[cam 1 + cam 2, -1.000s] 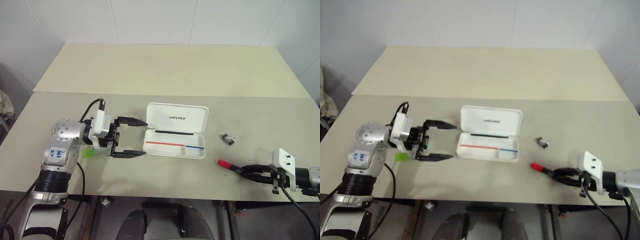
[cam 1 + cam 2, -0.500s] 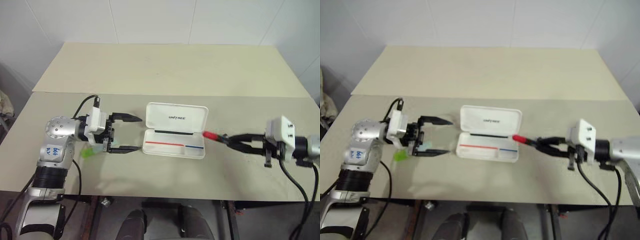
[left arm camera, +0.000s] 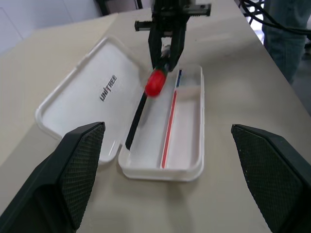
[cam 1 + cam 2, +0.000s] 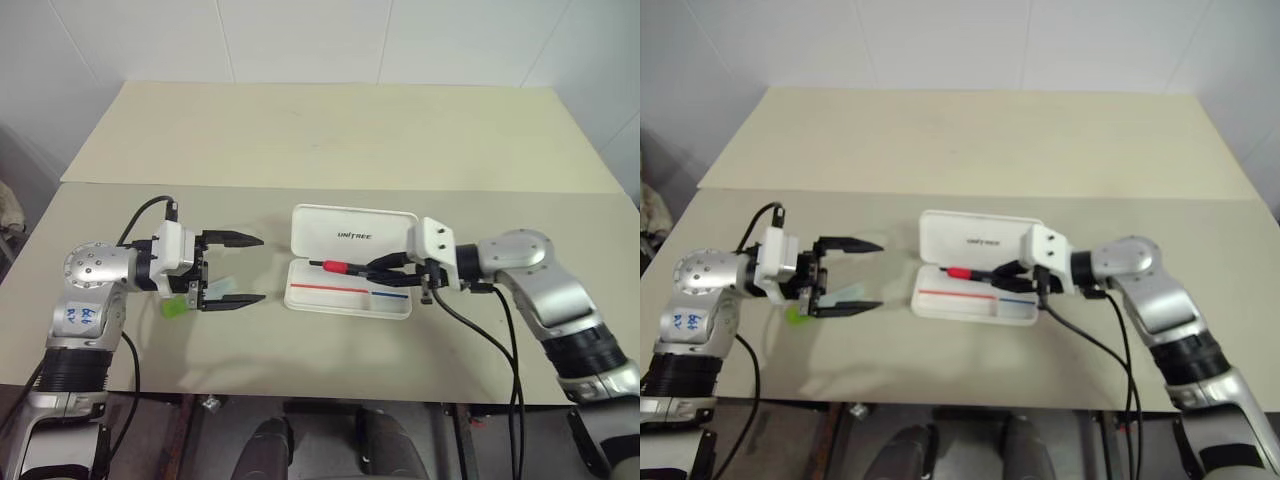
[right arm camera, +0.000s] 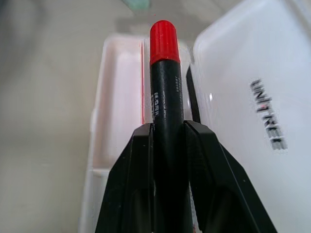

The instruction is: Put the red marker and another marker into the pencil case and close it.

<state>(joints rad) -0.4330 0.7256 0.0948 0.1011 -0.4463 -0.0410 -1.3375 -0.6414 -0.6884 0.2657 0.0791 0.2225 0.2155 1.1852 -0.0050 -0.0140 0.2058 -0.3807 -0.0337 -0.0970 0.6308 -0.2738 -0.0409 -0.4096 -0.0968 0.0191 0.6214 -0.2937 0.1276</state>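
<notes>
At the left of the head view the left gripper (image 4: pixel 243 269) hangs just above the table (image 4: pixel 330 130), its two black fingers spread wide apart and pointing toward the middle of the frame, holding nothing. Under its wrist, at lower left, lies the green highlighter (image 4: pixel 176 306), a stubby thing with a bright green end, partly hidden by the gripper's body. A bare strip of tabletop lies between those fingertips and the pencil case (image 4: pixel 353 236), so nothing blocks that side.

The case sits at the centre of the frame, a white hard-plastic box with rounded corners, its lid marked "UNITREE" folded back toward the top of the picture. The shallow inner tray (image 3: pixel 182 121) shows a red stripe and a blue one and holds no loose item.

From the right of the frame the right gripper (image 4: pixel 374 265) reaches over the tray, its fingers clamped on the red marker (image 5: pixel 164 73). The marker is slim, with a glossy black barrel bearing small white print and a red cap pointing left, above the tray near the hinge.
</notes>
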